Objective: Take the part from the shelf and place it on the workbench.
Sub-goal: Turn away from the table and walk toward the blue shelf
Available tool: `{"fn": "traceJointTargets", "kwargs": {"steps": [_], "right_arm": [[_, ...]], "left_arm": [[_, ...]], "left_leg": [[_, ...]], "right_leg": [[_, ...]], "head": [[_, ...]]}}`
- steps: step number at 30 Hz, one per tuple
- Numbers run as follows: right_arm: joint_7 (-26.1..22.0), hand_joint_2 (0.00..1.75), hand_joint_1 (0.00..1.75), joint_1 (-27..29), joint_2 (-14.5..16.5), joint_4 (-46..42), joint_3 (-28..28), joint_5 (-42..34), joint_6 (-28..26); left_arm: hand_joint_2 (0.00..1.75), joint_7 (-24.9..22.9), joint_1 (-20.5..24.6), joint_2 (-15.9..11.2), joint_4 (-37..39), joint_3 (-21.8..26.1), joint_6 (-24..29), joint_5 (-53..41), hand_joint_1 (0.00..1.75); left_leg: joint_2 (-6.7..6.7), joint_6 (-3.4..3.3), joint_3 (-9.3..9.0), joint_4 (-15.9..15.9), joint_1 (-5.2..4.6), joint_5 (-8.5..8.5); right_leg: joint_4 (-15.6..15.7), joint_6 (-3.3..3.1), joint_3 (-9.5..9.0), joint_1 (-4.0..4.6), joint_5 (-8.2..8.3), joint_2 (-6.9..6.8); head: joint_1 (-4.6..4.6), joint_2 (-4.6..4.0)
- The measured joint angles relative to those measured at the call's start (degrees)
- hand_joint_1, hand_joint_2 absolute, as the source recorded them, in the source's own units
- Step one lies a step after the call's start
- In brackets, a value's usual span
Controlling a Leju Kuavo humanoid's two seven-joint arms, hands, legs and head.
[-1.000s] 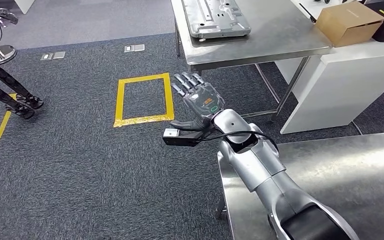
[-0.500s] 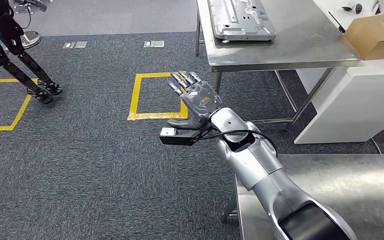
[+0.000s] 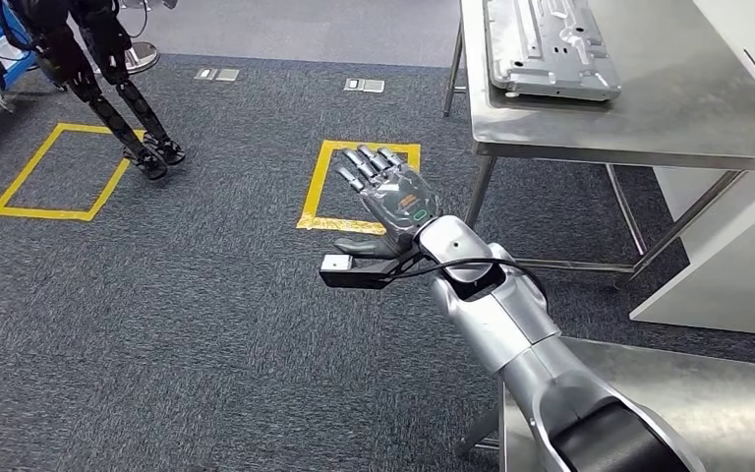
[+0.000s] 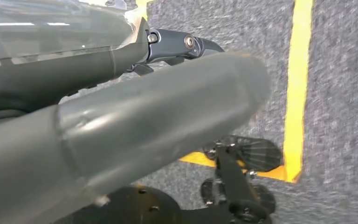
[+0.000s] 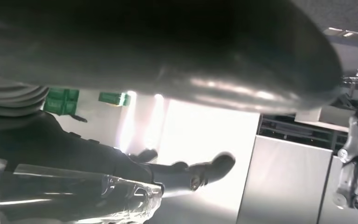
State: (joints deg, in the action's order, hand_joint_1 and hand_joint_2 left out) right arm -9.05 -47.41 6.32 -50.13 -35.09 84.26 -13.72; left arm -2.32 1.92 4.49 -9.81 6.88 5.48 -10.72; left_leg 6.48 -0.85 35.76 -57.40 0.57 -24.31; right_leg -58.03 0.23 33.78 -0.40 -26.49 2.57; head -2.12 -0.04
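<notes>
Head view looks down on grey carpet, where the right robot hand is raised, palm down, fingers spread apart and holding nothing. Left wrist view shows the left robot hand close up, its thick grey thumb across the picture; whether its fingers are apart or together cannot be told.

A flat grey metal part lies on a steel surface ahead and to the right, well apart from the raised hand. Only part of a blue shelf can be made out, so this part may already be the one delivered, or a different one.

Likely risks: the outstretched right arm could strike the edge or a leg of that steel surface if the robot turns towards it; and the corner of a second steel surface sits just beside the forearm.

On the carpet are two yellow tape squares, one under the hand and another to the left. Dark legs of another machine stand near the left square.
</notes>
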Motion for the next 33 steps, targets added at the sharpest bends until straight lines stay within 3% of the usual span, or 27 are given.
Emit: {"fn": "traceJointTargets", "kwargs": {"steps": [1, 3, 4, 6, 8, 9, 11, 13, 15, 17, 19, 21, 22, 23, 24, 26, 28, 29, 31, 33], "right_arm": [[0.0, 0.0, 0.0, -0.1, 0.2, 0.0, 0.0, 0.0, 0.0], [-0.1, 0.0, 0.0, -0.4, 0.6, 0.1, 0.0, 0.0, -0.1], [-0.1, 0.0, 0.0, -0.5, 0.7, 0.2, 0.0, -0.1, -0.2], [-0.2, 0.0, 0.0, -0.5, 0.7, 0.5, -0.1, -0.1, -0.2], [-0.2, 0.0, 0.0, -0.5, 0.7, 0.9, -0.1, -0.1, -0.2], [-0.2, 0.0, 0.0, -0.5, 0.7, 1.1, -0.1, -0.1, -0.2], [-0.2, 0.0, 0.0, -0.5, 0.7, 1.2, -0.1, -0.1, -0.2], [-0.2, 0.0, 0.0, -0.7, 0.7, 1.3, -0.1, -0.1, -0.3], [-0.2, 0.0, 0.0, -1.0, 0.6, 1.5, 0.0, -0.2, -0.3], [-0.2, 0.0, 0.0, -1.2, 0.7, 1.7, 0.0, -0.2, -0.4], [-0.2, 0.0, 0.0, -1.3, 0.6, 1.8, 0.0, -0.2, -0.5], [-0.2, 0.0, 0.0, -1.1, 0.3, 2.0, 0.0, -0.3, -0.5], [-0.2, 0.0, 0.0, -1.0, 0.2, 2.1, 0.0, -0.2, -0.5], [-0.2, 0.0, 0.0, -0.8, 0.1, 2.2, 0.0, -0.2, -0.5], [-0.1, 0.0, 0.0, -0.8, 0.0, 2.3, 0.0, -0.2, -0.5], [-0.1, 0.0, 0.0, -0.9, 0.0, 2.3, 0.0, -0.2, -0.5], [-0.1, 0.0, 0.0, -1.0, 0.0, 2.4, 0.0, -0.2, -0.6], [-0.1, 0.0, 0.0, -1.0, 0.0, 2.4, 0.0, -0.2, -0.6], [-0.1, 0.0, 0.0, -1.1, 0.2, 2.5, 0.0, -0.2, -0.6], [-0.1, 0.0, 0.0, -1.2, 0.5, 2.5, 0.0, -0.2, -0.6]], "left_arm": [[0.0, 0.0, -0.1, 0.0, 0.0, 0.0, 0.0, 0.0, 0.0], [0.0, -0.1, -0.1, 0.0, 0.0, 0.0, 0.1, 0.0, 0.0], [0.0, -0.1, -0.1, 0.0, 0.0, 0.0, 0.1, 0.0, 0.0], [0.0, -0.1, 0.0, 0.1, 0.0, 0.0, 0.2, 0.0, 0.0], [0.0, -0.1, 0.0, 0.1, 0.0, 0.0, 0.2, 0.0, 0.0], [0.0, -0.1, 0.0, 0.1, 0.0, 0.0, 0.2, 0.0, 0.0], [0.0, 0.0, 0.0, 0.1, 0.0, 0.0, 0.4, 0.0, 0.0], [0.0, 0.0, 0.2, 0.2, 0.0, 0.0, 0.4, -0.1, 0.0], [0.0, 0.2, 0.3, 0.3, 0.0, 0.0, 0.5, -0.2, 0.0], [0.0, 0.3, 0.2, 0.3, 0.0, 0.0, 0.4, -0.3, 0.0], [0.0, 0.5, 0.2, 0.2, 0.0, 0.0, 0.4, -0.5, 0.0], [0.0, 0.6, 0.3, 0.1, 0.0, 0.0, 0.3, -0.6, 0.0], [0.0, 0.6, 0.2, 0.1, 0.0, 0.0, 0.3, -0.6, 0.0], [0.0, 0.6, 0.2, 0.1, 0.0, 0.0, 0.2, -0.6, 0.0], [0.0, 0.6, 0.2, 0.1, 0.0, 0.0, 0.2, -0.6, 0.0], [0.0, 0.6, 0.2, 0.1, 0.0, 0.0, 0.2, -0.6, 0.0], [0.0, 0.7, 0.1, 0.1, 0.0, 0.0, 0.1, -0.6, 0.0], [0.0, 0.7, 0.1, 0.2, 0.0, 0.0, 0.1, -0.6, 0.0], [0.0, 0.7, -0.1, 0.1, 0.0, 0.0, 0.1, -0.6, 0.0], [0.0, 0.7, -0.2, 0.1, 0.0, 0.0, 0.1, -0.6, 0.0]], "left_leg": [[-0.32, 0.33, 0.13, -0.1, 0.03, -0.07], [-2.59, 0.89, 1.18, -2.3, -0.08, -1.57], [-4.1, 1.13, 2.51, -5.2, -0.07, -3.14], [-5.49, 1.6, 6.23, -12.6, 0.11, -6.35], [-5.73, 1.94, 8.01, -15.6, 0.45, -6.66], [-6.0, 2.1, 7.26, -13.9, 0.69, -5.38], [-8.02, 2.43, 3.33, -6.5, 1.01, -2.07], [-9.58, 2.16, 0.52, -1.4, 0.93, -0.5], [-8.81, 1.29, 0.22, -0.7, 0.56, -0.48], [-7.64, 0.32, 0.05, -0.5, 0.4, -0.31], [-6.64, -0.6, -0.11, -0.3, 0.43, -0.13], [-5.52, -1.04, -0.11, -0.4, 0.32, -0.16], [-4.85, -1.09, -0.11, -0.4, 0.26, -0.18], [-4.18, -1.11, -0.13, -0.4, 0.19, -0.19], [-3.52, -1.1, -0.16, -0.4, 0.14, -0.19], [-2.29, -1.04, -0.22, -0.4, 0.09, -0.22], [-1.28, -0.74, -0.14, -0.5, -0.01, -0.31], [-0.86, -0.48, -0.05, -0.5, 0.0, -0.31], [-0.28, 0.16, 0.08, -0.4, 0.14, -0.31], [-1.86, 0.72, 0.76, -1.9, 0.08, -1.45]], "right_leg": [[0.2, -0.38, -0.1, -0.09, 0.17, -0.4], [0.7, -1.08, -0.37, -0.42, 0.46, -1.24], [0.8, -1.33, -0.49, -0.44, 0.47, -1.71], [0.8, -1.72, -0.55, -0.35, 0.32, -2.82], [0.7, -1.82, -0.53, -0.33, 0.21, -3.91], [0.7, -1.79, -0.54, -0.34, 0.15, -4.42], [0.6, -1.4, -0.67, -0.15, -0.15, -5.34], [0.4, -0.71, -0.81, 0.27, -0.63, -6.2], [0.4, -0.03, -1.15, 0.48, -1.0, -7.21], [-0.5, 0.6, -0.93, 0.33, -1.79, -6.93], [-5.7, 0.56, 1.49, 0.1, -4.31, -4.79], [-14.1, 0.24, 5.67, 0.05, -7.44, -3.21], [-17.0, 0.31, 7.35, 0.07, -8.16, -2.95], [-17.6, 0.54, 7.99, 0.1, -7.9, -2.8], [-15.8, 0.85, 7.47, 0.11, -6.73, -2.64], [-7.6, 1.25, 4.02, 0.08, -2.99, -1.39], [-1.3, 0.9, 1.16, 0.11, -0.32, 0.13], [-0.2, 0.57, 0.64, 0.21, 0.15, 0.5], [0.1, -0.23, 0.33, 0.01, 0.49, -0.36], [0.7, -1.11, -0.17, -0.44, 0.79, -1.27]], "head": [[0.0, 0.0], [-0.25, 0.0], [-0.38, 0.0], [-0.57, 0.0], [-0.59, 0.0], [-0.59, 0.0], [-0.61, 0.0], [-0.4, 0.0], [-0.04, 0.0], [0.08, 0.0], [0.15, 0.0], [0.25, 0.0], [0.27, 0.0], [0.29, 0.0], [0.29, 0.0], [0.31, 0.0], [0.3, 0.0], [0.31, 0.0], [0.32, 0.0], [0.16, 0.0]]}}
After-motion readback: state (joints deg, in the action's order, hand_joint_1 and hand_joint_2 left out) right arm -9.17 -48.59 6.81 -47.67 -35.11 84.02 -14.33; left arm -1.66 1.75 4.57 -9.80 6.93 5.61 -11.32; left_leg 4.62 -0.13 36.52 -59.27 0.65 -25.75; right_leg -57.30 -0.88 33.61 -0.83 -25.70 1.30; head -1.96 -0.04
